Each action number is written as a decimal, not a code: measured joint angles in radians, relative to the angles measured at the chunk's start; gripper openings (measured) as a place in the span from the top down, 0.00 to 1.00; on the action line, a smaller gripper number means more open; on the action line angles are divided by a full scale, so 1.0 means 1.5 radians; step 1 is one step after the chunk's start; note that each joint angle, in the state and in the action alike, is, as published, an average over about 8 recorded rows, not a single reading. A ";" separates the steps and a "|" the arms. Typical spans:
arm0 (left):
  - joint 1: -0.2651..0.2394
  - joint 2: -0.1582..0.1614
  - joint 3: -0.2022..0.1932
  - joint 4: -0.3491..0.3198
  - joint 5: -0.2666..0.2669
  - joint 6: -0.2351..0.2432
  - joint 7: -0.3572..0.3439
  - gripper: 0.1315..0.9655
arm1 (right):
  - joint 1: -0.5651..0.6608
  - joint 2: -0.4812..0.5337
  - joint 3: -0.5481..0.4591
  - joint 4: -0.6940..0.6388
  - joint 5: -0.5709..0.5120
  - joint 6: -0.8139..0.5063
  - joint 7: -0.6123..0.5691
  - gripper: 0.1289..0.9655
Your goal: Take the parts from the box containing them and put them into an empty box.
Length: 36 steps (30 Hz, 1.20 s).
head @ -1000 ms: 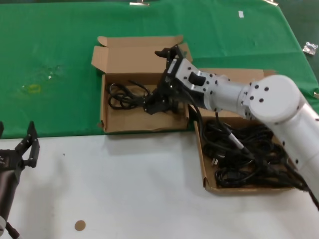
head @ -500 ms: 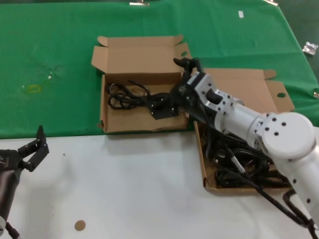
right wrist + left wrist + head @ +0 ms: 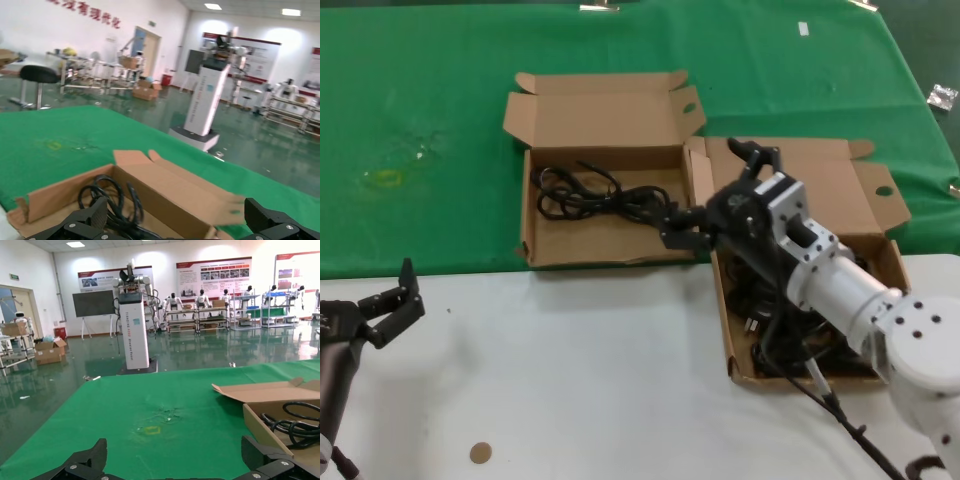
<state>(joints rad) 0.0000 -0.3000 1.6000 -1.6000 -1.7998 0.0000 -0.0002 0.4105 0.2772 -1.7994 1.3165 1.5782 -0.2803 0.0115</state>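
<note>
Right gripper [image 3: 682, 226], jaws spread wide and empty, hovers at the near right corner of the left box [image 3: 552, 252], where one coiled cable [image 3: 590, 197] lies. The remaining cables [image 3: 790, 335] fill the right box [image 3: 885, 262]. Next grasp: descend onto one bundle, avoiding tangled neighbours. Left gripper [image 3: 390, 302], open, idles over the white worktop [image 3: 600, 380].

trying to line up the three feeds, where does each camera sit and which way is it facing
Head view: up on the head, looking down at both boxes; right arm with open right pincer at the seam, left pincer parked low.
Left wrist view: on the left wrist, facing across the green cloth to a hall; pincer fingertips show.
Right wrist view: on the right wrist, over the left box; fingertips show.
Shared: the coiled cable in that box.
</note>
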 joint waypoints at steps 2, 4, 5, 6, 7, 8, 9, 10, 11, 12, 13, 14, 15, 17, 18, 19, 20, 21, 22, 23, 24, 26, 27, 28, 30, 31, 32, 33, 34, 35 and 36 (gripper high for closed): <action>0.000 0.000 0.000 0.000 0.000 0.000 0.000 0.09 | -0.019 0.001 0.009 0.013 0.010 0.013 -0.001 0.00; 0.000 0.000 0.000 0.000 0.000 0.000 0.000 0.06 | -0.039 0.002 0.019 0.027 0.021 0.026 -0.001 0.00; 0.000 0.000 0.000 0.000 0.000 0.000 0.000 0.05 | -0.048 0.003 0.023 0.033 0.026 0.033 -0.001 0.00; 0.000 0.000 0.000 0.000 0.000 0.000 0.000 0.03 | -0.058 0.003 0.028 0.040 0.031 0.040 -0.002 0.00; 0.000 0.000 0.000 0.000 0.000 0.000 0.000 0.03 | -0.068 0.004 0.033 0.047 0.037 0.046 -0.002 0.00; 0.000 0.000 0.000 0.000 0.000 0.000 0.000 0.03 | -0.078 0.004 0.038 0.053 0.042 0.053 -0.002 0.00; 0.000 0.000 0.000 0.000 0.000 0.000 0.000 0.02 | -0.088 0.005 0.043 0.060 0.047 0.060 -0.002 0.00; 0.000 0.000 0.000 0.000 0.000 0.000 0.000 0.02 | -0.098 0.005 0.047 0.067 0.052 0.066 -0.003 0.00; 0.000 0.000 0.000 0.000 0.000 0.000 0.000 0.02 | -0.107 0.006 0.052 0.073 0.057 0.073 -0.003 0.00; 0.000 0.000 0.000 0.000 0.000 0.000 0.000 0.01 | -0.117 0.006 0.057 0.080 0.063 0.079 -0.003 0.00; 0.000 0.000 0.000 0.000 0.000 0.000 0.000 0.01 | -0.126 0.007 0.061 0.087 0.068 0.086 -0.004 0.00; 0.000 0.000 0.000 0.000 0.000 0.000 0.000 0.00 | -0.136 0.008 0.066 0.093 0.073 0.092 -0.004 0.00; 0.000 0.000 0.000 0.000 0.000 0.000 0.000 0.00 | -0.146 0.008 0.071 0.100 0.078 0.099 -0.004 0.00; 0.000 0.000 0.000 0.000 0.000 0.000 0.000 0.00 | -0.165 0.009 0.080 0.114 0.089 0.112 -0.005 0.00; 0.000 0.000 0.000 0.000 0.000 0.000 0.000 0.00 | -0.175 0.010 0.085 0.121 0.095 0.119 -0.005 0.00; 0.000 0.000 0.000 0.000 0.000 0.000 0.000 0.00 | -0.185 0.010 0.090 0.128 0.100 0.126 -0.005 0.00; 0.000 0.000 0.000 0.000 0.000 0.000 0.000 0.00 | -0.194 0.011 0.094 0.134 0.105 0.133 -0.005 0.00; 0.000 0.000 0.000 0.000 0.000 0.000 0.000 0.00 | -0.204 0.011 0.099 0.141 0.110 0.140 -0.006 0.00; 0.000 0.000 0.000 0.000 0.000 0.000 0.000 0.00 | -0.214 0.012 0.104 0.147 0.115 0.146 -0.006 0.00; 0.000 0.000 0.000 0.000 0.000 0.000 0.000 0.00 | -0.222 0.012 0.108 0.153 0.120 0.151 -0.006 0.00; 0.000 0.000 0.000 0.000 0.000 0.000 0.000 0.00 | -0.229 0.013 0.111 0.158 0.124 0.156 -0.006 0.00; 0.000 0.000 0.000 0.000 0.000 0.000 0.000 0.00 | -0.240 0.013 0.117 0.166 0.130 0.164 -0.007 0.00; 0.000 0.000 0.000 0.000 0.000 0.000 0.000 0.00 | -0.244 0.014 0.118 0.168 0.132 0.166 -0.007 0.00; 0.000 0.000 0.000 0.000 0.000 0.000 0.000 0.00 | -0.246 0.014 0.120 0.170 0.133 0.168 -0.007 0.00; 0.000 0.000 0.000 0.000 0.000 0.000 0.000 0.00 | -0.248 0.014 0.121 0.172 0.134 0.170 -0.007 0.00; 0.000 0.000 0.000 0.000 0.000 0.000 0.000 0.00 | -0.249 0.014 0.121 0.172 0.134 0.170 -0.007 0.00; 0.000 0.000 0.000 0.000 0.000 0.000 0.000 0.00 | -0.249 0.014 0.121 0.172 0.135 0.170 -0.007 0.00; 0.000 0.000 0.000 0.000 0.000 0.000 0.000 0.00 | -0.249 0.014 0.121 0.172 0.135 0.170 -0.007 0.00; 0.000 0.000 0.000 0.000 0.000 0.000 0.000 0.00 | -0.249 0.014 0.121 0.172 0.135 0.170 -0.007 0.00; 0.000 0.000 0.000 0.000 0.000 0.000 0.000 0.00 | -0.249 0.014 0.121 0.172 0.135 0.170 -0.007 0.00; 0.000 0.000 0.000 0.000 0.000 0.000 0.000 0.00 | -0.249 0.014 0.121 0.172 0.135 0.170 -0.007 0.00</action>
<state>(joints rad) 0.0000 -0.3000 1.6000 -1.6000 -1.8000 0.0000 0.0001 0.0368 0.2980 -1.6178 1.5747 1.7802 -0.0251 0.0010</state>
